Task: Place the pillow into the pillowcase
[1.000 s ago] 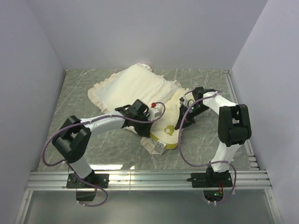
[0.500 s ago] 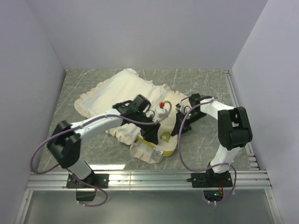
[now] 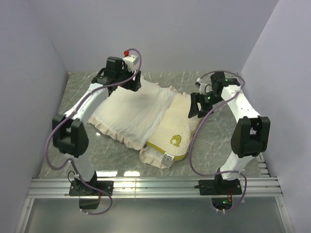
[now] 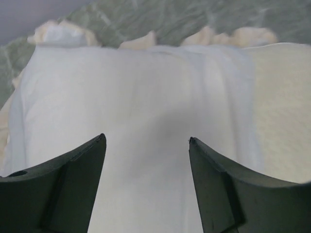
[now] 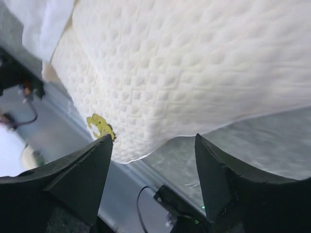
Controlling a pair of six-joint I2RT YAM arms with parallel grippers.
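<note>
Marble table (image 3: 218, 141): pillow (image 3: 177, 124) partly inside pillowcase (image 3: 133, 109) (mark (image 3: 176, 140) exposed); left end effector (image 4: 146, 138), right end effector (image 5: 153, 136) released

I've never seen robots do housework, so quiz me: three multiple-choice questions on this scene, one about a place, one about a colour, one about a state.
1. The uncovered part of the pillow lies on which side of the pillowcase? A the right arm's; B the left arm's; C the back wall's.
2. The small mark on the pillow is: A red; B yellow; C blue.
3. The left gripper and right gripper are: A both shut on fabric; B one open, one shut; C both open.
Answers: 1 A, the dimpled cushion shows there from above; 2 B, seen from above and the right wrist; 3 C, each wrist view shows spread fingers gripping nothing.
</note>
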